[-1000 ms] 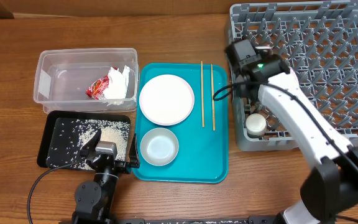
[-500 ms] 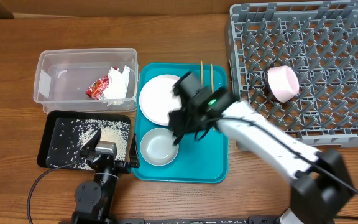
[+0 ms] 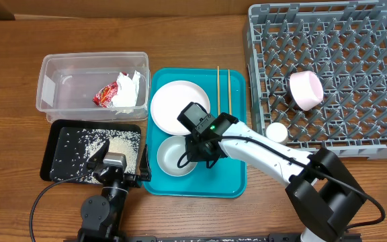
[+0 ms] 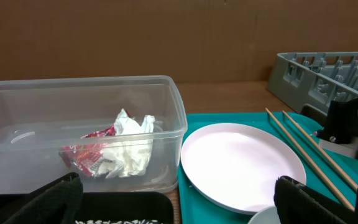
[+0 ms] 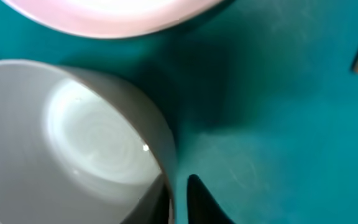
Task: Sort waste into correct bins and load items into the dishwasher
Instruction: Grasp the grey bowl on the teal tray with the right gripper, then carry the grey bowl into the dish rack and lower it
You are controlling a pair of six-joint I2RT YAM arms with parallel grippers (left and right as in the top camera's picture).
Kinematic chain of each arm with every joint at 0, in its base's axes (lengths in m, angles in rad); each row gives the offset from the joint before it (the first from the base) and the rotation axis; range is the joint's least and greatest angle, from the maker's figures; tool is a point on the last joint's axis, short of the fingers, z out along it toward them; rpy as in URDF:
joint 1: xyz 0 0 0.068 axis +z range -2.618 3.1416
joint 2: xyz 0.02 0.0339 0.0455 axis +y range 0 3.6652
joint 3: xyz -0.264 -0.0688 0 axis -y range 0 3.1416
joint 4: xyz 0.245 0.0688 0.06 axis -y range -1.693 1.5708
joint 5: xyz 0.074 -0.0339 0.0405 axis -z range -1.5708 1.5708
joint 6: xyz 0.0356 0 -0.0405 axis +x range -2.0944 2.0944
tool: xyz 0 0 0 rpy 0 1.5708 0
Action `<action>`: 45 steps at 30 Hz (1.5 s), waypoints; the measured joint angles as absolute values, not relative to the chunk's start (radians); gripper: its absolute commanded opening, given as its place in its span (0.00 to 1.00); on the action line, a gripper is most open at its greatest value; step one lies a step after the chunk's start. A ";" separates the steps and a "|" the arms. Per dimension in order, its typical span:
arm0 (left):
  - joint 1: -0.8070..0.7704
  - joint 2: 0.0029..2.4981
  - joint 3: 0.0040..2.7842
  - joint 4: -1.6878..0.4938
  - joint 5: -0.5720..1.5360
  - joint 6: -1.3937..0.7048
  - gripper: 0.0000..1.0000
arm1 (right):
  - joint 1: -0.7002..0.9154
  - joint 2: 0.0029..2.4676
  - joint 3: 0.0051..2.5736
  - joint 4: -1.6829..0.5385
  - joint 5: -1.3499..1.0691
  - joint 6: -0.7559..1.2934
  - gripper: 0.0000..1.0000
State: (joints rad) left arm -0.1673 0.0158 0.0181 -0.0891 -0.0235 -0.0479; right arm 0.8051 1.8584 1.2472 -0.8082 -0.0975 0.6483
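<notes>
My right gripper (image 3: 195,146) is down on the teal tray (image 3: 230,171), and its jaws pinch the right rim of the small whitish bowl (image 3: 175,156). In the right wrist view the gripper (image 5: 179,182) has one finger inside the bowl (image 5: 73,124) and one outside. The pale plate (image 3: 173,104) and two chopsticks (image 3: 218,94) lie on the tray. The pink bowl (image 3: 306,89) sits in the grey rack (image 3: 355,40). The red wrapper (image 3: 105,95) and paper (image 3: 127,94) lie in the clear tub (image 3: 66,67). Rice grains (image 3: 106,144) cover the black tray (image 3: 52,158). My left gripper (image 3: 116,163) is open and empty.
A small white round object (image 3: 277,132) sits by the rack's front left edge. In the left wrist view the tub (image 4: 166,112), the plate (image 4: 241,162) and the chopsticks (image 4: 303,140) lie ahead of the open left gripper (image 4: 179,208). Bare wooden table surrounds everything.
My right arm left the pink bowl in the rack, swung left to the teal tray and came down on the whitish bowl's rim. The bowl shifted slightly right.
</notes>
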 measured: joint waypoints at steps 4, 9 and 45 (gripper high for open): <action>-0.167 0.016 0.018 -0.089 -0.023 -0.048 1.00 | 0.802 1.858 1.248 -0.835 -0.088 0.651 0.04; -0.167 0.016 0.018 -0.089 -0.023 -0.048 1.00 | 0.767 1.819 1.285 -0.967 0.078 0.651 0.04; -0.167 0.016 0.018 -0.089 -0.023 -0.048 1.00 | -0.022 1.813 1.364 -0.789 1.136 0.437 0.04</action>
State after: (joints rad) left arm -0.1673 0.0158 0.0181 -0.0887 -0.0231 -0.0483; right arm -0.0223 1.8130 1.3640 -0.7887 1.1358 0.4366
